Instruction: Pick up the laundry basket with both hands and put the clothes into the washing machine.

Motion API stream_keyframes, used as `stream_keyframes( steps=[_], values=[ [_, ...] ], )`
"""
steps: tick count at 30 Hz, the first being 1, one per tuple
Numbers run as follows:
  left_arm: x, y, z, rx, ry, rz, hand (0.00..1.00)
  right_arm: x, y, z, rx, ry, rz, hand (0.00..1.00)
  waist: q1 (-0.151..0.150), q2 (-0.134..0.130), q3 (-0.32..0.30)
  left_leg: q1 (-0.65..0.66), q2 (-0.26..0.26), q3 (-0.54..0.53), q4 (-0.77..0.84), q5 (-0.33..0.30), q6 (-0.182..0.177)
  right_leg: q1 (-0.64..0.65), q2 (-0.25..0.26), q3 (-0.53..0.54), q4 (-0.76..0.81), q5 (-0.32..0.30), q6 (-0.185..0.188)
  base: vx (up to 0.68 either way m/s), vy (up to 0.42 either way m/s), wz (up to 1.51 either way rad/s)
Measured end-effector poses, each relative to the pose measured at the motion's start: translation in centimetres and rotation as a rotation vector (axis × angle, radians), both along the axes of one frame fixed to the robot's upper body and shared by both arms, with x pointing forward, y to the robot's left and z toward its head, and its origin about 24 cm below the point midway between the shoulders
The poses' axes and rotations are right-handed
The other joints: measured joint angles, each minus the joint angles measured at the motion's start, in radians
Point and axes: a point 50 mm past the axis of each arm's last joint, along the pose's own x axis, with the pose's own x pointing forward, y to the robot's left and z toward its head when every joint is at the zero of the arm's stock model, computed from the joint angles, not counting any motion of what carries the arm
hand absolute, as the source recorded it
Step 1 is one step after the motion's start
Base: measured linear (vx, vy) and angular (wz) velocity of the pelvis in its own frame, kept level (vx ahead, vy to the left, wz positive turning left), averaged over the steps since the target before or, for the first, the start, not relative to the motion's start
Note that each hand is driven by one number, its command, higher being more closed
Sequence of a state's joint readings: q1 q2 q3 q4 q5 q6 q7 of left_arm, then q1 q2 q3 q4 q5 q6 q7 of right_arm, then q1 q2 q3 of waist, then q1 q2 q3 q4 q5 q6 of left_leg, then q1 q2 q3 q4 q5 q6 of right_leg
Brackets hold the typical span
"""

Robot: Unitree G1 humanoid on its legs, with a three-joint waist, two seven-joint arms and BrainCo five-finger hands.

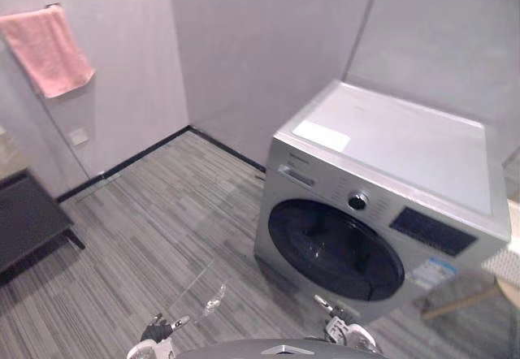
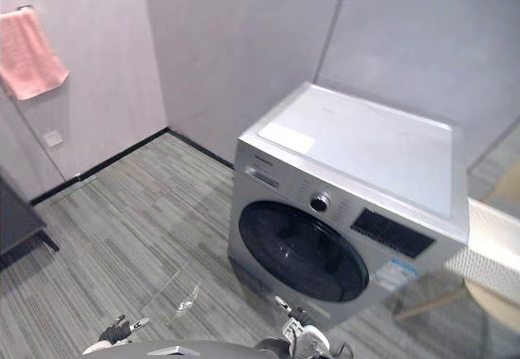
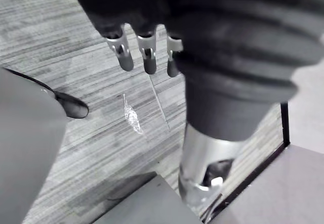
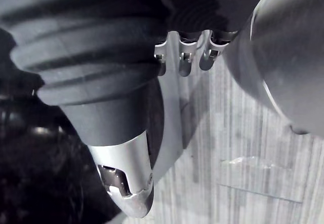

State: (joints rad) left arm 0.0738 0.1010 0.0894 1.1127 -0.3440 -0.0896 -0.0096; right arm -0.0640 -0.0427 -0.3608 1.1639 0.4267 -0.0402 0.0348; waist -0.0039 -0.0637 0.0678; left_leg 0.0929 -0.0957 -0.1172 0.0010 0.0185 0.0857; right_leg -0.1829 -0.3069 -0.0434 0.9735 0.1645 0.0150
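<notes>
At about four o'clock on the floor, the washing machine [image 1: 382,213] is standing with its dark door [image 1: 335,249] looking shut. Left hand [image 3: 147,51] and right hand [image 4: 185,57] are hanging relaxed, holding nothing. I'm seeing a basket at the right edge but no clothes, so the stage is unclear.

each hand wears a dark ribbed cover over its back and wrist. the left hand [image 3: 147,51] has silver fingers [image 3: 123,49] with dark rounded tips and a stout silver thumb; the right hand [image 4: 185,51] matches, with slotted silver fingers [image 4: 208,51].
</notes>
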Motion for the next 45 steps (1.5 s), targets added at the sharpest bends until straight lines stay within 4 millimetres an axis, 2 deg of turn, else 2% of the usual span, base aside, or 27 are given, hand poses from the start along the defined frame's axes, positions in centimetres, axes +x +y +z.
stream_keyframes(
  steps=[1, 2, 3, 5, 7, 8, 11, 13, 14, 15, 16, 17, 19, 21, 24, 27, 29, 30, 31, 32, 33, 36, 38, 39, 40, 44, 45],
  values=[
    [0.2, 0.1, 0.1, 0.003, -0.009, 0.010, 0.00, 0.2, 0.4, 0.0, 0.007, -0.008, 0.008, 0.00, 0.005, -0.006, 0.010, -0.018, 0.001, -0.014, 0.033, -0.014, 0.002, -0.036, 0.035, 0.038, 0.036, -0.055, 0.020, 0.10, 0.046, 0.91],
    [0.4, 0.2, 0.1, -0.001, -0.014, 0.036, 0.00, 0.8, 1.2, 0.2, 0.013, -0.024, 0.043, 0.00, 0.010, 0.001, 0.028, -0.038, 0.009, -0.037, 0.082, -0.038, 0.001, -0.094, 0.101, 0.079, 0.068, -0.145, 0.039, 0.07, 0.020, 0.52],
    [0.3, 0.1, 0.1, -0.006, -0.014, 0.045, 0.00, 1.2, 1.3, 0.3, 0.007, -0.041, 0.059, 0.00, 0.007, 0.008, 0.033, -0.047, 0.010, -0.050, 0.104, -0.050, 0.000, -0.118, 0.127, 0.093, 0.063, -0.171, 0.048, 0.06, -0.005, 0.62],
    [0.4, -0.3, 0.0, -0.014, -0.013, 0.046, 0.00, 2.2, 1.7, 0.8, -0.010, -0.075, 0.136, 0.00, 0.005, 0.028, 0.043, -0.057, -0.001, -0.095, 0.157, -0.096, -0.006, -0.143, 0.190, 0.164, -0.101, -0.228, 0.114, 0.04, -0.045, 0.65],
    [0.4, -0.4, 0.0, -0.010, -0.011, 0.039, 0.00, 2.7, 2.7, 1.0, 0.010, -0.103, 0.158, 0.00, -0.002, 0.029, 0.043, -0.050, -0.005, -0.140, 0.163, -0.113, -0.011, -0.108, 0.227, 0.246, -0.315, -0.243, 0.130, 0.11, -0.122, 0.92],
    [0.2, -0.3, 0.0, -0.009, -0.010, 0.053, 0.00, 3.0, 3.3, 1.1, 0.023, -0.115, 0.167, 0.00, -0.006, 0.030, 0.042, -0.050, -0.005, -0.167, 0.175, -0.130, -0.013, -0.073, 0.228, 0.274, -0.441, -0.244, 0.127, 0.16, -0.173, 1.06],
    [0.0, -0.3, -0.1, -0.009, -0.009, 0.094, 0.00, 3.5, 5.3, 1.2, 0.067, -0.136, 0.212, 0.00, -0.003, 0.027, 0.036, -0.058, -0.005, -0.238, 0.248, -0.208, -0.045, -0.007, 0.213, 0.274, -0.627, -0.228, 0.101, 0.26, -0.322, 0.85],
    [-0.5, 0.2, 0.0, 0.003, -0.008, 0.121, 0.00, 3.6, 6.8, 1.3, 0.101, -0.138, 0.240, 0.00, -0.001, 0.002, 0.008, -0.064, -0.006, -0.265, 0.278, -0.257, -0.067, 0.022, 0.187, 0.247, -0.698, -0.214, 0.099, 0.31, -0.394, 0.45],
    [-0.7, 0.4, 0.0, 0.008, -0.005, 0.134, 0.00, 3.7, 7.1, 1.3, 0.111, -0.135, 0.249, 0.00, 0.005, -0.007, -0.010, -0.068, 0.004, -0.270, 0.296, -0.284, -0.084, 0.029, 0.190, 0.238, -0.712, -0.214, 0.151, 0.41, -0.515, 0.29],
    [-1.5, -0.6, -0.4, -0.018, 0.020, 0.145, 0.00, 4.0, 6.5, 1.4, 0.094, -0.136, 0.256, 0.00, 0.004, 0.041, -0.035, -0.075, 0.060, -0.282, 0.308, -0.304, -0.111, 0.022, 0.239, 0.198, -0.694, -0.225, 0.117, 0.35, -0.418, 0.17],
    [-1.8, -0.9, -0.5, -0.026, 0.031, 0.151, 0.00, 4.3, 6.3, 1.5, 0.088, -0.141, 0.259, 0.00, 0.002, 0.053, -0.043, -0.070, 0.083, -0.287, 0.306, -0.308, -0.121, 0.016, 0.257, 0.186, -0.687, -0.231, 0.107, 0.33, -0.371, 0.24],
    [-1.8, -1.5, -0.6, -0.040, 0.038, 0.154, 0.00, 5.0, 5.4, 1.8, 0.058, -0.156, 0.262, 0.00, -0.001, 0.087, -0.048, -0.072, 0.110, -0.291, 0.307, -0.297, -0.135, 0.024, 0.279, 0.161, -0.681, -0.242, 0.088, 0.36, -0.384, 0.54],
    [-1.9, -1.8, -0.7, -0.041, 0.048, 0.157, 0.00, 5.2, 4.1, 2.0, 0.024, -0.162, 0.256, 0.00, -0.020, 0.090, -0.042, -0.083, 0.126, -0.288, 0.358, -0.269, -0.176, 0.079, 0.287, 0.091, -0.696, -0.260, 0.057, 0.28, -0.320, 0.73],
    [-1.6, -1.8, -0.6, -0.036, 0.043, 0.144, 0.00, 4.6, 3.7, 1.7, 0.019, -0.149, 0.238, 0.00, -0.023, 0.083, -0.033, -0.118, 0.137, -0.216, 0.450, -0.245, -0.198, 0.140, 0.287, 0.038, -0.715, -0.272, 0.038, 0.11, -0.182, 0.79],
    [-0.6, -1.6, -0.4, -0.024, 0.026, 0.102, 0.00, 3.3, 3.2, 1.1, 0.022, -0.114, 0.192, 0.00, -0.032, 0.082, 0.010, -0.186, 0.214, 0.072, 0.615, -0.208, -0.190, 0.228, 0.287, -0.032, -0.755, -0.278, 0.023, 0.03, -0.140, 0.73],
    [-0.4, -1.7, -0.4, -0.021, 0.025, 0.074, 0.00, 2.2, 2.4, 0.7, 0.021, -0.081, 0.137, 0.00, -0.038, 0.105, 0.026, -0.191, 0.299, 0.313, 0.636, -0.236, -0.150, 0.270, 0.283, -0.076, -0.780, -0.279, 0.019, -0.06, -0.004, 0.46],
    [-0.6, -2.0, -0.5, -0.016, 0.042, 0.033, 0.00, 1.9, 1.2, 0.6, -0.002, -0.064, 0.100, 0.00, -0.048, 0.113, 0.030, -0.143, 0.263, 0.348, 0.430, -0.259, -0.155, 0.245, 0.271, -0.084, -0.776, -0.289, 0.040, -0.09, 0.126, 0.47],
    [-0.6, -2.0, -0.5, -0.015, 0.045, 0.021, 0.00, 1.6, 1.0, 0.5, -0.005, -0.053, 0.094, 0.00, -0.048, 0.114, 0.030, -0.132, 0.243, 0.349, 0.368, -0.253, -0.135, 0.231, 0.264, -0.080, -0.777, -0.289, 0.041, -0.08, 0.143, 0.26],
    [-0.1, -1.4, -0.3, 0.010, 0.036, -0.008, 0.00, 1.3, 0.9, 0.3, -0.005, -0.034, 0.093, 0.00, -0.042, 0.092, 0.034, -0.125, 0.210, 0.369, 0.288, -0.211, -0.128, 0.214, 0.242, -0.063, -0.794, -0.272, 0.033, -0.06, 0.099, 0.17],
    [0.1, -0.9, -0.2, 0.023, 0.033, -0.010, 0.00, 0.9, 0.8, 0.2, -0.003, -0.026, 0.077, 0.00, -0.040, 0.059, 0.038, -0.113, 0.182, 0.373, 0.232, -0.180, -0.120, 0.217, 0.226, -0.058, -0.827, -0.247, 0.045, -0.09, 0.119, 0.09],
    [0.0, -0.7, -0.2, 0.029, 0.037, -0.005, 0.00, 0.2, 0.9, 0.0, 0.003, -0.007, 0.065, 0.00, -0.035, 0.066, 0.044, -0.106, 0.168, 0.378, 0.202, -0.159, -0.119, 0.218, 0.223, -0.055, -0.847, -0.230, 0.054, -0.07, 0.109, -0.01],
    [-0.6, -0.4, -0.4, 0.035, 0.061, 0.014, 0.00, -0.4, 0.6, -0.2, 0.005, 0.015, 0.037, 0.00, -0.039, 0.054, 0.041, -0.035, 0.128, 0.395, 0.099, -0.115, -0.105, 0.239, 0.201, -0.034, -0.866, -0.216, 0.065, -0.02, 0.102, -0.16],
    [-1.0, -0.7, -0.5, 0.050, 0.089, -0.044, 0.00, -1.6, 0.3, -0.5, -0.009, 0.048, 0.053, 0.00, -0.054, 0.061, 0.019, 0.007, 0.103, 0.393, 0.007, -0.075, -0.098, 0.243, 0.188, -0.038, -0.876, -0.219, 0.069, 0.03, 0.060, 0.04],
    [-1.0, -0.8, -0.6, 0.054, 0.092, -0.071, 0.00, -1.9, 0.3, -0.6, -0.012, 0.056, 0.056, 0.00, -0.057, 0.048, 0.011, 0.013, 0.097, 0.390, -0.014, -0.066, -0.095, 0.243, 0.185, -0.045, -0.882, -0.221, 0.072, 0.04, 0.041, 0.07],
    [-1.0, -0.8, -0.6, 0.058, 0.093, -0.086, 0.00, -2.1, 0.2, -0.7, -0.012, 0.063, 0.055, 0.00, -0.058, 0.050, 0.009, 0.014, 0.093, 0.388, -0.026, -0.060, -0.096, 0.239, 0.183, -0.050, -0.884, -0.221, 0.074, 0.03, 0.028, 0.08],
    [-0.7, -1.0, -0.5, 0.074, 0.095, -0.166, 0.00, -3.1, -0.3, -0.9, -0.013, 0.094, 0.044, 0.00, -0.064, 0.050, 0.006, 0.019, 0.069, 0.349, -0.075, -0.033, -0.081, 0.227, 0.165, -0.085, -0.857, -0.247, 0.098, 0.09, 0.021, 0.30],
    [-0.6, -0.8, -0.5, 0.083, 0.096, -0.178, 0.00, -3.1, -0.2, -0.9, -0.008, 0.095, 0.043, 0.00, -0.064, 0.042, 0.009, 0.024, 0.059, 0.329, -0.076, -0.030, -0.075, 0.224, 0.149, -0.106, -0.815, -0.266, 0.109, 0.14, 0.017, 0.50]
  ],
)
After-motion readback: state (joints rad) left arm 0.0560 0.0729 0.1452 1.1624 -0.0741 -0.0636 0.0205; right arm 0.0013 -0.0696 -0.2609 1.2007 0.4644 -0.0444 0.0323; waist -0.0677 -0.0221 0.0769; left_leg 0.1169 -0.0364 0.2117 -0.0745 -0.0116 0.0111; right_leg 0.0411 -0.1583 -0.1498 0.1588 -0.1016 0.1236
